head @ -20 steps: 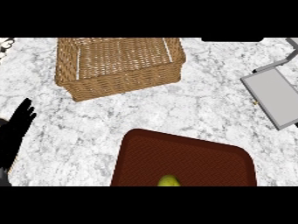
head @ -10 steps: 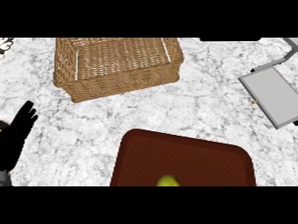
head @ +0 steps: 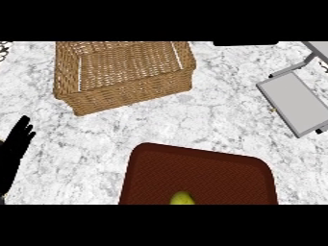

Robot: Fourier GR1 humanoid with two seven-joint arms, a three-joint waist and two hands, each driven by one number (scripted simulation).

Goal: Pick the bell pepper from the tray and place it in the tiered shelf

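Left hand [head: 7, 157] was seen open, empty; bell pepper [head: 183, 198], half-cropped on tray [head: 195, 168], could be misjudged and knocked rolling.

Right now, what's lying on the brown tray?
A yellow-green bell pepper sits on the tray near its front edge. Only part of it shows; the rest, and the tray's front rim, fall below the view's lower edge.
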